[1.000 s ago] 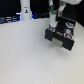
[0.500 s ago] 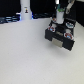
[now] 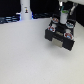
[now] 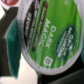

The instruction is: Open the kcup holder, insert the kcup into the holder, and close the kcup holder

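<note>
Kcup direction: in your wrist view the kcup (image 4: 42, 37) lies tilted, its flat lid facing the camera and its body running back and away from you, so the long axis points into the picture at a slant.

Kcup looks: you see a mostly green foil lid with a white rim, the words "DARK MAGIC" printed on the green beside a dark stripe, and a small square code mark near the rim. The lid's round edge is pale and a little creased. It fills most of the wrist view.

Kcup place: in the exterior view you can make out a small white and green shape (image 3: 65, 21) just below the gripper, right above the kcup holder; whether it touches the holder you cannot tell at this blur.

Kcup holder: you see the kcup holder (image 3: 62, 36) as a black boxy unit on the exterior view's right, sitting on the table (image 3: 25, 55), turned at an angle. Its top shows round openings; a lighter panel shows on its front.

Gripper: the gripper (image 3: 65, 15) hangs over the holder's far side. You cannot tell how wide the jaws stand, but they grip the kcup; a teal finger pad shows against the lid's rim at the wrist view's left.

Bottle: a tall white bottle (image 3: 24, 9) stands at the far edge of the table, well apart from the holder, toward the exterior view's left.
</note>
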{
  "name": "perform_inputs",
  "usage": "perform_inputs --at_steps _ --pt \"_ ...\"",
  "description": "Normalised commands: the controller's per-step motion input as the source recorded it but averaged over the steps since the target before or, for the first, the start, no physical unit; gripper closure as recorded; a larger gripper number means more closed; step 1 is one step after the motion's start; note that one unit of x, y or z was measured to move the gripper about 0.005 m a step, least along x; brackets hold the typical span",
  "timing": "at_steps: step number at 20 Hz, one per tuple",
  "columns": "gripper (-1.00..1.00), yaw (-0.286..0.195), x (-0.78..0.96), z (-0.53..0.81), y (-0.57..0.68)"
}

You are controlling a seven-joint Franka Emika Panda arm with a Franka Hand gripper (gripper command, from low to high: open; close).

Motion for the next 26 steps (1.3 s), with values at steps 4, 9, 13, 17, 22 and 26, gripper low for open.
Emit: perform_inputs --at_steps 4,9,13,17,22,26 --pt "1.0 0.101 -0.06 -0.18 0.19" --pt "1.0 0.085 -0.04 -0.21 0.1" --pt "1.0 0.061 -0.03 -0.24 0.04" --pt "1.0 0.012 0.0 -0.14 -0.01" --pt "1.0 0.0 -0.07 0.18 -0.33" --pt "1.0 0.0 -0.13 0.32 -0.5"
